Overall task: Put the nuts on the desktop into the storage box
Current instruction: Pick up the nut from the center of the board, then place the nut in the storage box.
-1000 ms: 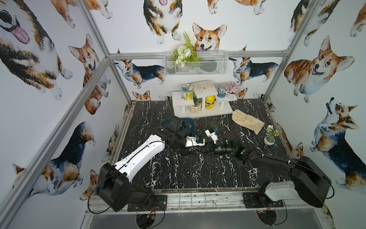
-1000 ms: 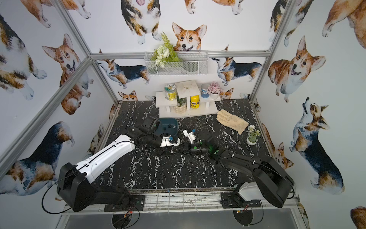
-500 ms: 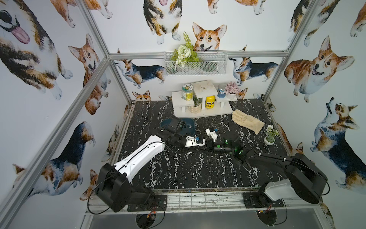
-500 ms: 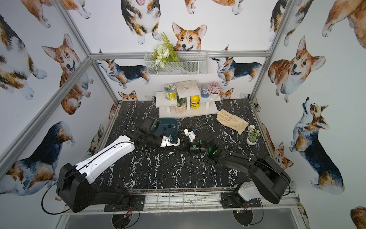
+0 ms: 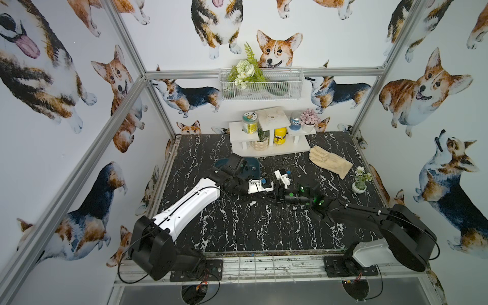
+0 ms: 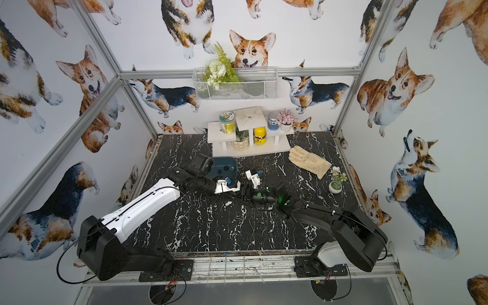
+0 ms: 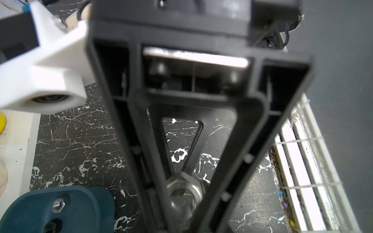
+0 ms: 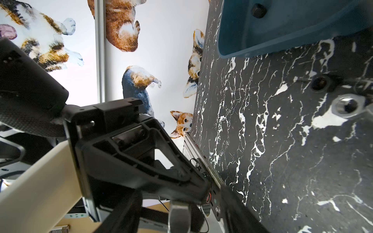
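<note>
My two grippers meet tip to tip above the middle of the desktop [image 5: 250, 224]. The left gripper [image 7: 184, 201] [image 5: 276, 189] is shut on a silver nut [image 7: 184, 191], seen edge-on in the right wrist view as the nut [image 8: 178, 215]. The right gripper [image 8: 181, 222] [image 5: 281, 196] stands open around it, fingers apart and blurred. The teal storage box [image 5: 249, 167] [image 6: 224, 167] lies just behind the left arm, partly hidden by it. It holds a silver nut [image 7: 58, 204] and a black nut [image 7: 50, 228]. A black nut [image 8: 321, 83] and a silver nut [image 8: 347, 106] lie on the desktop beside the box.
A white tiered shelf stand [image 5: 269, 151] with jars stands at the back, and a wire basket [image 5: 260, 84] hangs on the wall above it. A beige glove [image 5: 330, 161] and a small potted flower [image 5: 359, 182] sit at the right. A metal rail [image 5: 264, 264] borders the front edge.
The left gripper has shut on the silver nut and the right gripper has opened off it. Both arms stay almost where they were.
</note>
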You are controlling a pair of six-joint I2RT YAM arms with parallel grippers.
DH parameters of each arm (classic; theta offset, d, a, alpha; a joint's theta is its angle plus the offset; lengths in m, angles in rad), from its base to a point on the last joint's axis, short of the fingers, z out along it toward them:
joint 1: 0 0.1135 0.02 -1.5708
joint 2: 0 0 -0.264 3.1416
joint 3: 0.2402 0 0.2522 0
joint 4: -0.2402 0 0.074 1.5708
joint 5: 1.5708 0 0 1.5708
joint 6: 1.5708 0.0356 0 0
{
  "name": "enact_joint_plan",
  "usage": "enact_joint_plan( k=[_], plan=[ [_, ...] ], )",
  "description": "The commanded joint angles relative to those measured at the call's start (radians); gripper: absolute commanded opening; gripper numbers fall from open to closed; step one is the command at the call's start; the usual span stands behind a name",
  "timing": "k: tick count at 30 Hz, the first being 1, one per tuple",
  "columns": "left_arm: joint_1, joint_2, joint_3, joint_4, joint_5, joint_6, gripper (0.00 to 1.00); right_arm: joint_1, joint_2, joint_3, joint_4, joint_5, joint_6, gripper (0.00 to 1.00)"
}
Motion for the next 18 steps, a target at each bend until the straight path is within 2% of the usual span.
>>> enact_joint_plan(
  k=[1, 8, 10, 13, 18],
  plan=[
    [0.030, 0.012, 0.021, 0.015, 0.034, -0.053, 0.14, -0.003, -0.016, 0.002, -0.044, 0.031, -0.049, 0.81],
    [0.128, 0.059, 0.058, 0.021, 0.067, -0.138, 0.14, -0.016, -0.029, 0.007, -0.181, 0.066, -0.187, 1.00],
    [0.153, 0.076, 0.073, 0.013, 0.066, -0.158, 0.14, -0.015, -0.036, 0.017, -0.241, 0.101, -0.237, 1.00],
    [0.194, 0.093, 0.079, 0.044, 0.047, -0.215, 0.15, -0.006, -0.043, 0.056, -0.390, 0.202, -0.334, 1.00],
    [0.265, 0.114, 0.085, 0.102, -0.012, -0.300, 0.13, 0.090, -0.074, 0.141, -0.567, 0.473, -0.497, 1.00]
  ],
)
